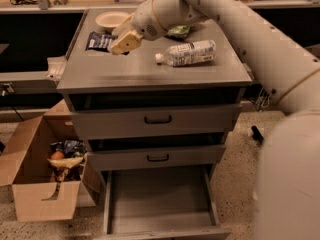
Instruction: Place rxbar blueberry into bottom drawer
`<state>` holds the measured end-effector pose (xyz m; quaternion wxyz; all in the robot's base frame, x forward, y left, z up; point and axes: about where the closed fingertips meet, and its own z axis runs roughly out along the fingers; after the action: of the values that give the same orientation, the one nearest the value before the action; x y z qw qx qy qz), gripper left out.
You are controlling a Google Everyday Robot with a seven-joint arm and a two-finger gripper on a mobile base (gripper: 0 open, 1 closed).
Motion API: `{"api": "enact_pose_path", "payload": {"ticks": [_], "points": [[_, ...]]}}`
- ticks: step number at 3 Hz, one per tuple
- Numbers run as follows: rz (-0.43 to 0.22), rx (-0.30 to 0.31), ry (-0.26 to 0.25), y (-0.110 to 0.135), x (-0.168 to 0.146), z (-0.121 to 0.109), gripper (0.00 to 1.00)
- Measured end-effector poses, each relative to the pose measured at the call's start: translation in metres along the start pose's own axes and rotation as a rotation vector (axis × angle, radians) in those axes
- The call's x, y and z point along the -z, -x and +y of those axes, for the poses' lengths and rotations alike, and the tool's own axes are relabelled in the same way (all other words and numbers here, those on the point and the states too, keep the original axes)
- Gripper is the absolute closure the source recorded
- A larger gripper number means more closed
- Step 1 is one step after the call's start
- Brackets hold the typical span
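One small flat dark navy-blue wrapped bar with pale lettering, the rxbar blueberry [98, 40], is held in the gripper above the back left part of the grey metal counter [150, 73], just in front of one pale round bowl [112, 20]. One clear plastic bottle with a white label [187, 53] is lying on its side towards the right edge. One green snack bag [179, 31] is sitting near the back edge, mostly hidden behind the white arm.

Three grey drawers are showing below. The two upper drawers with black handles [157, 119] are sitting nearly shut. The bottom drawer [157, 199], a wide grey tray with a plain floor, is standing open, with its front cut off by the picture's lower edge.

One open cardboard box [35, 196] is sitting on the floor at the left, its contents hard to make out.

The tan gripper [121, 45] is hanging at the bar's right end and covering it. Whether its jaws are open or closed cannot be told.
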<state>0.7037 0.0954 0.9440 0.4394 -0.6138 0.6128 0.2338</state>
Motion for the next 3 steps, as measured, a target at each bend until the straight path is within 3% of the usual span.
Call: {"api": "enact_pose_path", "payload": {"ticks": [1, 2, 3], "points": [[-0.079, 0.058, 0.048, 0.008, 0.019, 0.039, 1.00], [-0.079, 0.059, 0.047, 0.008, 0.020, 0.038, 1.00], [-0.079, 0.069, 0.091, -0.002, 0.013, 0.054, 1.00]]}}
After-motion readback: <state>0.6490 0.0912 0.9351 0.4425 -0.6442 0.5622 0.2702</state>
